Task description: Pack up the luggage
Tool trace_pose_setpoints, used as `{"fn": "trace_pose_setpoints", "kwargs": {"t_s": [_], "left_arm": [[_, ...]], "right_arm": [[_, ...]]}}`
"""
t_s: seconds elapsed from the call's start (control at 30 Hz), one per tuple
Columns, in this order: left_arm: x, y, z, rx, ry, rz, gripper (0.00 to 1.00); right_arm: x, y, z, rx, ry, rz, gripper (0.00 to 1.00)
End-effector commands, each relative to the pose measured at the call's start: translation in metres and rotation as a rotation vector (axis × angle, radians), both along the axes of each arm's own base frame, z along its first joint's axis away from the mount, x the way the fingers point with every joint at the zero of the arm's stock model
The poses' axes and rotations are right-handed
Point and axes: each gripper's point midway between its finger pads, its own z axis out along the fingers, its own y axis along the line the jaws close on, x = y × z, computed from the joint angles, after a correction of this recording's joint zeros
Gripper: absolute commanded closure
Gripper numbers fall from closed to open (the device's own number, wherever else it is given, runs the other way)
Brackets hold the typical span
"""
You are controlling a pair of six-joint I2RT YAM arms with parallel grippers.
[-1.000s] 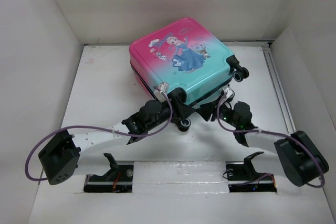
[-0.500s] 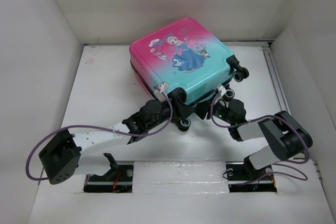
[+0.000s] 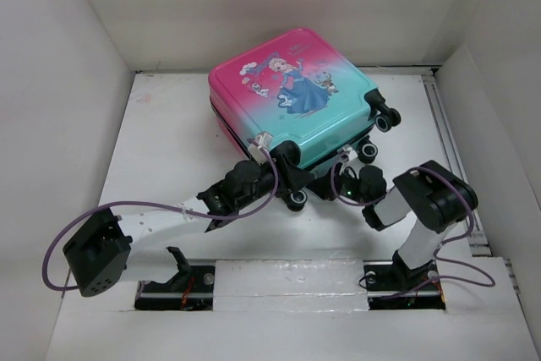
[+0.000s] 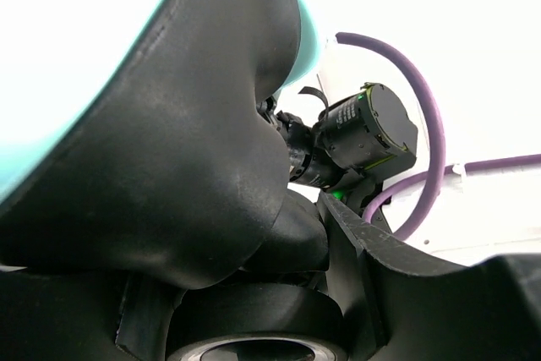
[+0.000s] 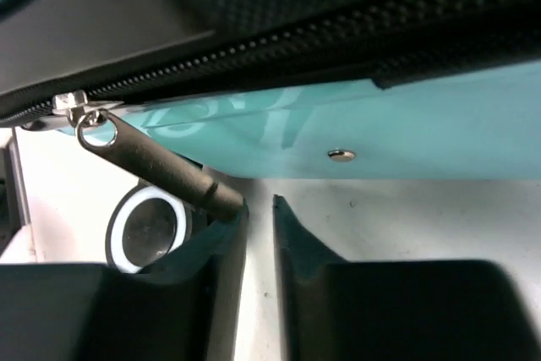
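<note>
The luggage (image 3: 292,99) lies flat, princess side up, on the table (image 3: 169,141) toward 12 o'clock from the arms' bases. Its lid is down and its wheels sit along its edge from 3 to 6 o'clock. In the right wrist view the zipper (image 5: 338,40) runs across the top, and the zipper pull (image 5: 156,166) hangs slantwise toward 4 o'clock over a wheel (image 5: 148,230). The right gripper (image 5: 258,209) sits just beneath with its jaws only a slit apart. The tip of the zipper pull rests against the top of one finger (image 5: 221,234) rather than plainly in the slit (whether it is pinched cannot be told). The step looks like taking the zipper pull to run the zipper. To do it well, the zipper pull should sit squarely between the pads before the clamp, then be drawn along the teeth, not away from the luggage. The left gripper (image 3: 283,173) is at the luggage's 6 o'clock corner. Whether it is clenched there cannot be told, but a brace at that corner would keep the luggage from sliding.
</note>
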Motion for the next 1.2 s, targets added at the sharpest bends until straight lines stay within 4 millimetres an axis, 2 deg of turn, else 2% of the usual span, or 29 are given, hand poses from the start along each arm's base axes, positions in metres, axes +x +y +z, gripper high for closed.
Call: {"fn": "trace_pose_setpoints", "kwargs": {"t_s": [0.0,0.1,0.27,0.3,0.33,0.4,0.5,0.57,0.67,0.8,1.0,1.1,1.13,1.17], "left_arm": [[-0.020,-0.020,0.143,-0.371,-0.234,-0.138,1.00],[-0.020,-0.020,0.143,-0.371,-0.234,-0.138,1.00],[-0.019,-0.022,0.139,-0.364,-0.228,-0.138,1.00],[-0.019,-0.022,0.139,-0.364,-0.228,-0.138,1.00],[-0.019,-0.022,0.139,-0.364,-0.228,-0.138,1.00],[-0.019,-0.022,0.139,-0.364,-0.228,-0.138,1.00],[-0.019,-0.022,0.135,-0.356,-0.223,-0.138,1.00],[-0.019,-0.022,0.135,-0.356,-0.223,-0.138,1.00],[-0.019,-0.022,0.135,-0.356,-0.223,-0.138,1.00],[-0.019,-0.022,0.135,-0.356,-0.223,-0.138,1.00],[-0.019,-0.022,0.135,-0.356,-0.223,-0.138,1.00],[-0.019,-0.022,0.135,-0.356,-0.223,-0.138,1.00],[-0.019,-0.022,0.135,-0.356,-0.223,-0.138,1.00],[-0.019,-0.022,0.135,-0.356,-0.223,-0.138,1.00]], "right_arm": [[0.014,0.008,0.097,0.199,-0.374,-0.009,0.69],[0.013,0.006,0.094,0.186,-0.347,-0.018,0.52],[0.017,-0.007,0.100,0.120,-0.386,-0.088,0.52],[0.018,-0.005,0.095,0.092,-0.365,-0.088,0.52],[0.017,-0.002,0.103,0.084,-0.393,-0.077,0.52],[0.018,0.001,0.102,0.061,-0.386,-0.071,0.52],[0.017,0.011,0.113,0.052,-0.408,-0.043,0.52],[0.021,0.013,0.111,0.039,-0.388,-0.057,0.52],[0.022,0.016,0.105,0.034,-0.378,-0.057,0.53],[0.021,0.015,0.096,0.049,-0.361,-0.068,0.60],[0.023,0.017,0.088,0.056,-0.340,-0.069,0.75],[0.024,0.019,0.086,0.056,-0.339,-0.059,0.75],[0.024,0.019,0.086,0.056,-0.339,-0.059,0.70],[0.024,0.019,0.088,0.061,-0.347,-0.060,0.70]]}}
